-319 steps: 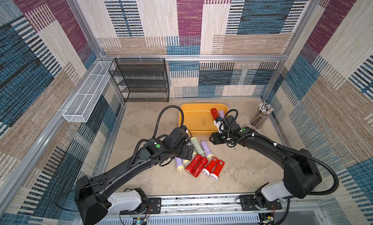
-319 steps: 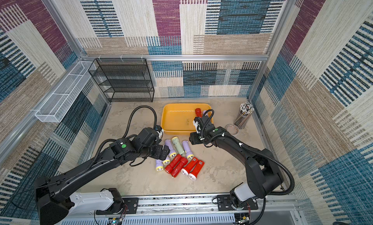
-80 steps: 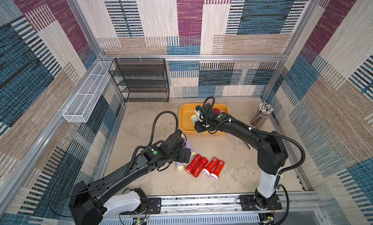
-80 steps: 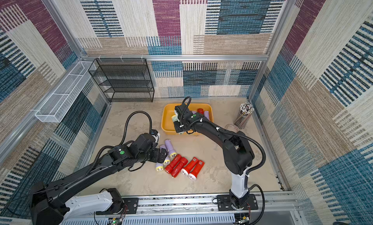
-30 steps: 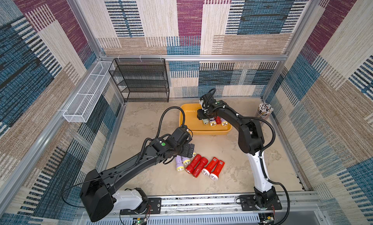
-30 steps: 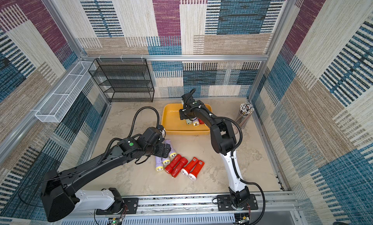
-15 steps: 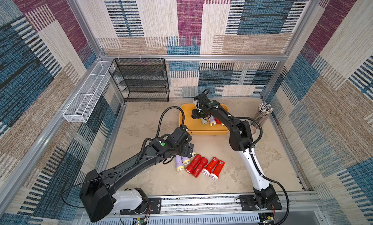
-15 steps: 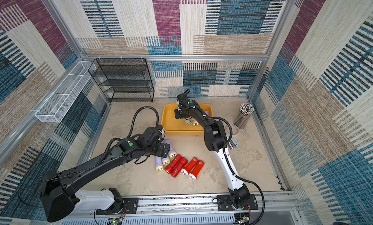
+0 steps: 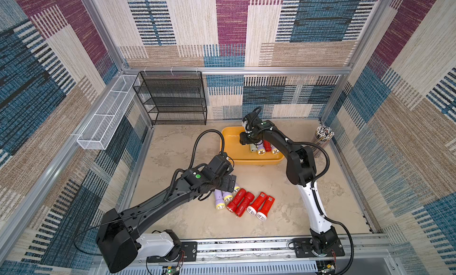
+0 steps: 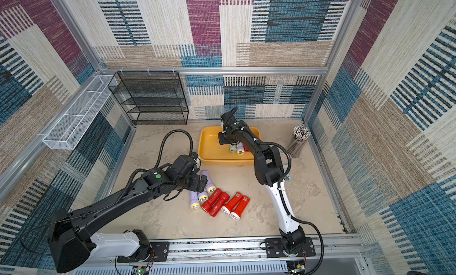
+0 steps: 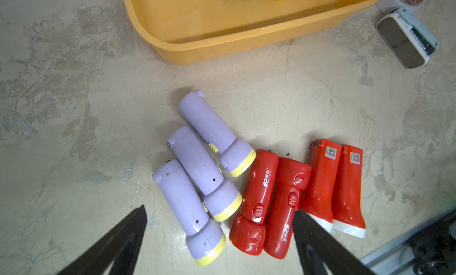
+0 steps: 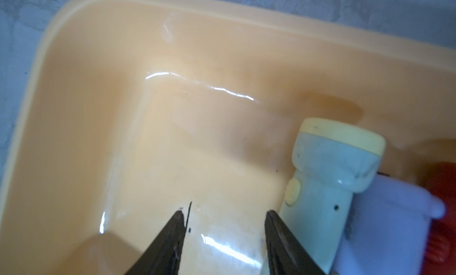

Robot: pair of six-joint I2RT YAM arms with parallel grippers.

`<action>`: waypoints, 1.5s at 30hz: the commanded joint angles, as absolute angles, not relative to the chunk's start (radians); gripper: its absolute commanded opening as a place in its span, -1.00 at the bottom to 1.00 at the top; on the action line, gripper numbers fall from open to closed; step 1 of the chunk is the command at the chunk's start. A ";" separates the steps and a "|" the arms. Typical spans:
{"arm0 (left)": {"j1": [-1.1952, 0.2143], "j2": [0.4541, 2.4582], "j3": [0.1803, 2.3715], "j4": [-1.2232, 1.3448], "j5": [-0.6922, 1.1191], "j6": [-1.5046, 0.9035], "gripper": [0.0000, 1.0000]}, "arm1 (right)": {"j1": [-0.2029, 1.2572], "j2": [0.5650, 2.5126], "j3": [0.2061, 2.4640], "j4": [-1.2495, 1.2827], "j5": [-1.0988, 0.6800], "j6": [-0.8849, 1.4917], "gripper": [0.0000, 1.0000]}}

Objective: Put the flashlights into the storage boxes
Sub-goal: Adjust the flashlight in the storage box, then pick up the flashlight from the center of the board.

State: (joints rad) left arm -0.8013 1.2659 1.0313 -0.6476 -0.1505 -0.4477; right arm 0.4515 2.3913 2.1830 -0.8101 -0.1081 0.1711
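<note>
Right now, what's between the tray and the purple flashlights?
Only bare table lies between the tray and the purple flashlights; the left wrist view shows it.

The left half of the yellow tray [image 9: 232,148] is left bare, but its right half is filled by a row of flashlights [image 9: 261,151] and the right gripper [image 12: 225,213]. On the surface [image 9: 172,148], seven flashlights [image 11: 259,187] are packed tight, side against side, so hardly any gap is left between them. Bare surface is seen all around that bunch.
</note>
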 commanded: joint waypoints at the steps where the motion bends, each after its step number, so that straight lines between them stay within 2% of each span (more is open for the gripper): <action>1: -0.802 1.244 1.020 -0.666 -0.137 -0.474 0.91 | 0.460 2.287 2.088 -0.744 -0.139 0.169 0.13; 14: -0.803 1.178 0.926 -0.671 -0.091 -0.599 0.91 | 0.585 1.760 1.378 -0.530 -0.144 0.236 0.13; 19: -0.804 1.124 0.870 -0.689 -0.124 -0.662 0.91 | 0.627 1.660 1.213 -0.454 -0.190 0.280 0.13; 28: -0.803 1.066 0.819 -0.727 -0.130 -0.725 0.91 | 0.695 1.699 1.180 -0.387 -0.213 0.308 0.13; 45: -0.803 1.057 0.801 -0.717 -0.157 -0.707 0.91 | 0.736 1.943 1.368 -0.407 -0.257 0.289 0.14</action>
